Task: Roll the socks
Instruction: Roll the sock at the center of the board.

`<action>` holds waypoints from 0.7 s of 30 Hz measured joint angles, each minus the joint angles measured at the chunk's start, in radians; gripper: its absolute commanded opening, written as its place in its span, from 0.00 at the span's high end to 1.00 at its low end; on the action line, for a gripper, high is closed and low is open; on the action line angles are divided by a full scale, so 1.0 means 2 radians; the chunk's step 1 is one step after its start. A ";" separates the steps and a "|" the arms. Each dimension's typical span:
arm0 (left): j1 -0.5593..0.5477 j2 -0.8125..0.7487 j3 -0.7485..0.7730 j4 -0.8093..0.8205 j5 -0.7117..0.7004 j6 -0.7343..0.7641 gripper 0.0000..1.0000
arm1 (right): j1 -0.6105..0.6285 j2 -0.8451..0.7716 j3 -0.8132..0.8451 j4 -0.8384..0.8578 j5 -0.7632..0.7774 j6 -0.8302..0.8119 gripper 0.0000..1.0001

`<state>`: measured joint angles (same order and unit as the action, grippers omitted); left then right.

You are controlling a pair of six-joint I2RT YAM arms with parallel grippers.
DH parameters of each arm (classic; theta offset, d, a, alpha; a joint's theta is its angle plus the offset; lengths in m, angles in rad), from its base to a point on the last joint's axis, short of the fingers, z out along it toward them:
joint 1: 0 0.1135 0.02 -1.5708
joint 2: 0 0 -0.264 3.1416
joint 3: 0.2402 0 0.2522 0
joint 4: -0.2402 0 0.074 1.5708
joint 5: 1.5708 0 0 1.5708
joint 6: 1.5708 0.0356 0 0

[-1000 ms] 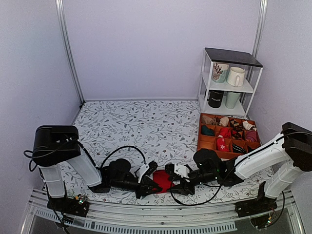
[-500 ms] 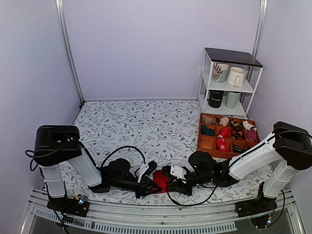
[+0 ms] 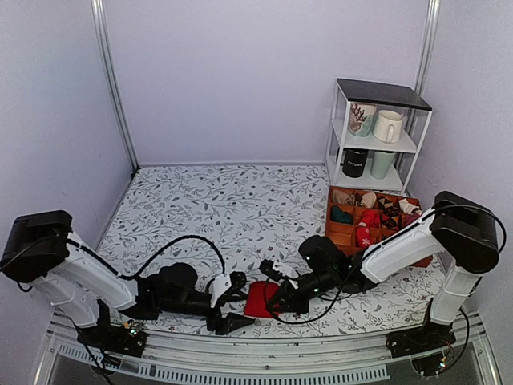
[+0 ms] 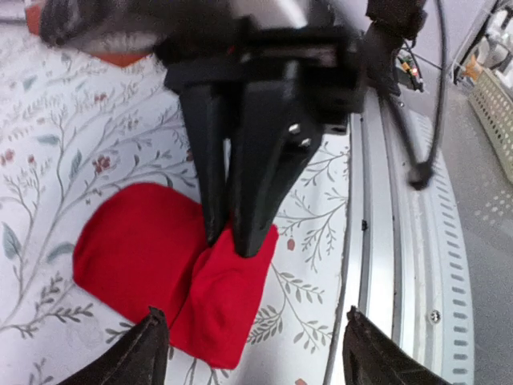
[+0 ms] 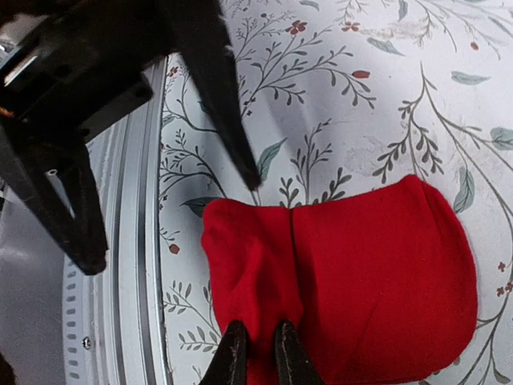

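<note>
The bright red socks [image 3: 258, 299] lie partly folded on the flowered tablecloth near the front edge. In the right wrist view the socks [image 5: 369, 273] show a doubled flap at their left end. My right gripper [image 3: 276, 301] [image 5: 260, 357] is shut on that flap's fabric. From the left wrist view the right gripper [image 4: 232, 233] pinches the raised fold of the socks [image 4: 152, 257]. My left gripper [image 3: 247, 303] [image 4: 256, 353] stands open just left of the socks, its fingers wide apart and clear of the cloth.
An orange divided tray [image 3: 339, 237] with several sock bundles sits at the right. Behind it stands a white shelf [image 3: 335, 120] with mugs. The metal front rail [image 3: 240, 365] [image 4: 401, 265] runs close beside the socks. Cables loop over the cloth by both arms.
My left gripper has opened, let go of the socks and drawn up and slightly left. My right gripper has shut on the socks' fold.
</note>
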<state>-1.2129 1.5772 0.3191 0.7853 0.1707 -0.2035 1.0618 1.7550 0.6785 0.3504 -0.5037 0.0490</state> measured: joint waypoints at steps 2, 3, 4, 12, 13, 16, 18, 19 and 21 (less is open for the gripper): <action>-0.008 -0.027 -0.007 -0.001 -0.018 0.033 0.25 | -0.011 0.012 0.013 -0.012 -0.022 0.017 0.90; -0.010 -0.034 -0.012 0.002 -0.024 0.047 0.25 | -0.016 0.019 0.019 -0.019 -0.032 0.025 0.90; -0.011 -0.037 -0.015 0.005 -0.030 0.061 0.25 | -0.019 0.024 0.025 -0.023 -0.040 0.032 0.90; -0.019 0.039 -0.019 0.033 -0.047 0.116 0.25 | -0.030 0.050 0.055 -0.053 -0.080 0.063 0.90; -0.021 0.051 -0.017 0.037 -0.048 0.120 0.25 | -0.031 0.050 0.057 -0.056 -0.081 0.064 0.90; -0.023 0.072 -0.010 0.049 -0.052 0.129 0.26 | -0.032 0.052 0.061 -0.064 -0.085 0.068 0.90; -0.023 0.082 -0.001 0.055 -0.055 0.134 0.26 | -0.032 0.053 0.062 -0.069 -0.086 0.069 0.90; -0.024 0.086 0.003 0.059 -0.055 0.136 0.26 | -0.033 0.053 0.064 -0.072 -0.086 0.069 0.90; -0.025 0.090 0.005 0.065 -0.058 0.138 0.26 | -0.033 0.053 0.065 -0.076 -0.087 0.069 0.90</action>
<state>-1.2625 1.7565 0.3294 0.9150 0.0544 0.0734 0.9962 1.8614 0.8082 0.1982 -0.6785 0.1879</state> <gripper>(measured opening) 0.738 0.107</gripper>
